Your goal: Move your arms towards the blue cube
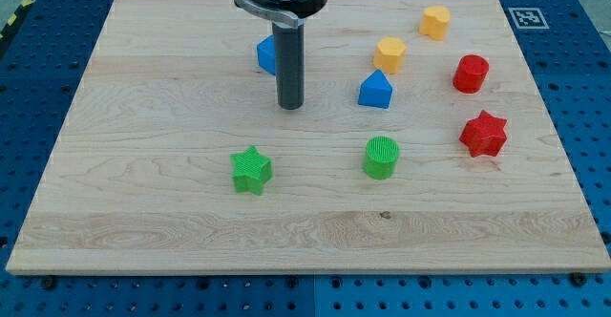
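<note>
**Approach to blue cube: tip close, not yet touching**

No hand on this rig, so no open or closed state to record; the rod ends in my tip (289,106), resting on the table (143,212) in its upper middle.

Blue cube (266,55) sits just beyond the rod toward the view's top-left, partly hidden behind it. Judged step: final approach. Next move calls for a short slide up and slightly left.

Nothing lies between tip and cube. Blue triangular block (375,90) is to the view's right, near but off the path. Two yellow blocks (389,53) (435,21), red cylinder (470,73), red star (483,133), green cylinder (381,157) and green star (251,170) all stand well apart.
</note>
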Controlling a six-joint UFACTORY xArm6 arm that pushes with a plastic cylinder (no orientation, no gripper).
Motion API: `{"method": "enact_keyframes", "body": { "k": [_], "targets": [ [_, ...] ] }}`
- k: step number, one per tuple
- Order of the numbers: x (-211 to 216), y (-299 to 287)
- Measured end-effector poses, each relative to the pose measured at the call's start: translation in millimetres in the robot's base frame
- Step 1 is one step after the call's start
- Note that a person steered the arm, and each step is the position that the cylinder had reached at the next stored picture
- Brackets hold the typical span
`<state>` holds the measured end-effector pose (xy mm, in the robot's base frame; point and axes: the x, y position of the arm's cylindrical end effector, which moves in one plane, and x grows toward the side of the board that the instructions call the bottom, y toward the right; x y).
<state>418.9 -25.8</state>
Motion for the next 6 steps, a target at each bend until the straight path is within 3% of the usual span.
{"method": "enact_keyframes", "body": {
  "k": [4,6],
  "targets": [
    [-44.7,-30.8],
    [-42.3,-43.5]
  ]
}}
